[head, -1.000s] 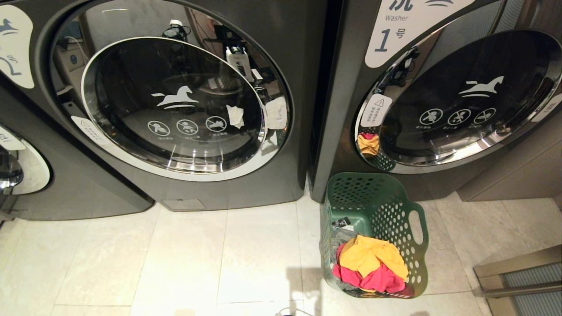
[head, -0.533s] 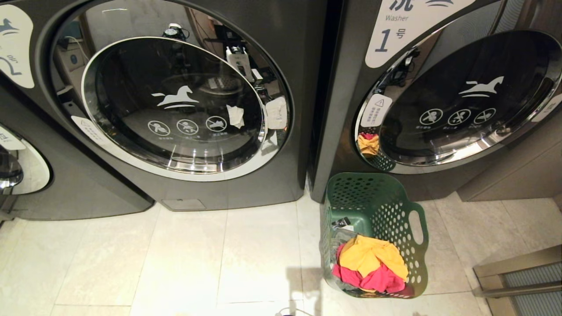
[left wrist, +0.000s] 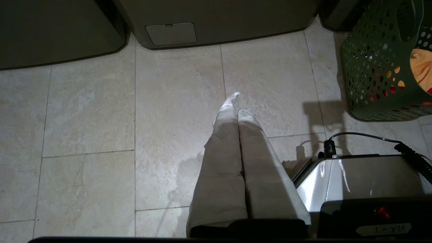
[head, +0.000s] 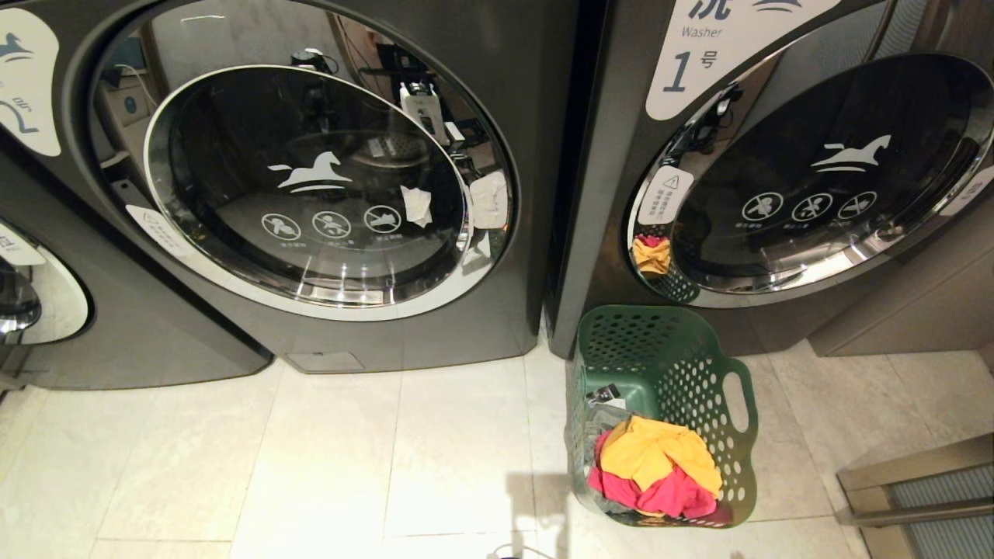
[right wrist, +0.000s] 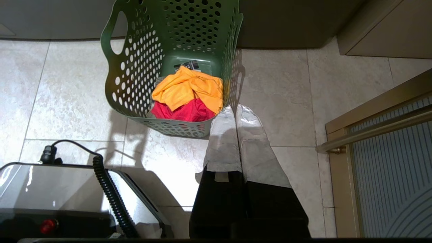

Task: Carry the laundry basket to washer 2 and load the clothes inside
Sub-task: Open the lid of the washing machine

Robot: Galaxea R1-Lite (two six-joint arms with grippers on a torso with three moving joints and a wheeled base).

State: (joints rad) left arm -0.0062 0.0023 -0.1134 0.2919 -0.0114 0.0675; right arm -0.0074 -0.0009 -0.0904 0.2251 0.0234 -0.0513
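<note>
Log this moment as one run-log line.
laundry basket: on floor before washer 1, clothes inside | washer 2: door closed | left gripper: shut, empty | right gripper: shut, empty

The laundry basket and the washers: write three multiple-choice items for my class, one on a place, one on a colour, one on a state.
1. Where does the laundry basket stand?
A. On the floor in front of the washer marked 1
B. Inside a washer drum
C. Held up by a gripper

2. What colour is the cloth on top in the basket?
A. Blue
B. Orange-yellow
C. White

3. How do the washer doors stand?
A. Both wide open
B. One removed
C. Both shut

Answers:
1 A: it sits on the tiles below the washer marked 1.
2 B: an orange-yellow cloth lies over a pink one.
3 C: that door and the door of the washer to its left lie flat against their fronts.
</note>
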